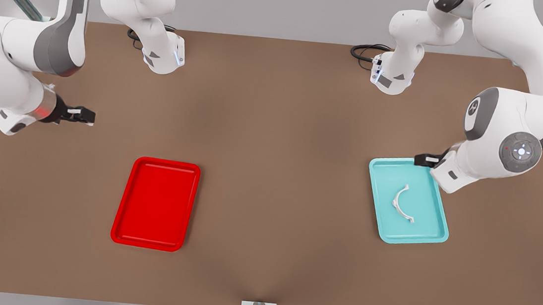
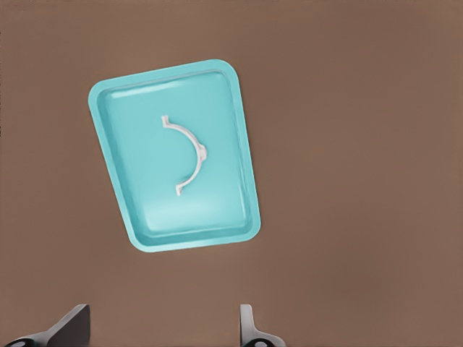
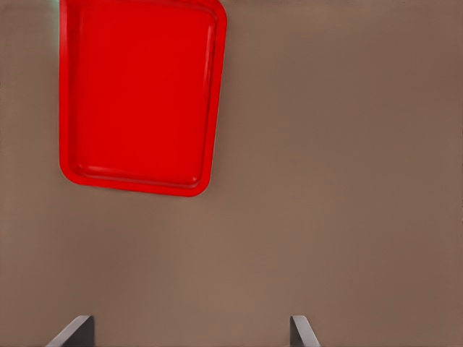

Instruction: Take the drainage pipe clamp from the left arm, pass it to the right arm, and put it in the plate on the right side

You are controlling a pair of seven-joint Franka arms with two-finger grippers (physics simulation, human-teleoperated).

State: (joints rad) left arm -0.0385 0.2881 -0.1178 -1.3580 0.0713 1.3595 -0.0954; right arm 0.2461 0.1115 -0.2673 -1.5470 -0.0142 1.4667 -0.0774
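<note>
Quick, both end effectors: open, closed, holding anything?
Left end effector: open, empty, above the teal tray.
Right end effector: open, empty, near the plate.

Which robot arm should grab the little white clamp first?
The left arm, probably. Its open pincer hangs at the teal tray's far edge, close to the clamp lying inside. The right pincer, also open, waits across the table, nearer the plate.

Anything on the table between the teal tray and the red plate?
No. The front view shows bare brown table between the teal tray and the red plate.
</note>
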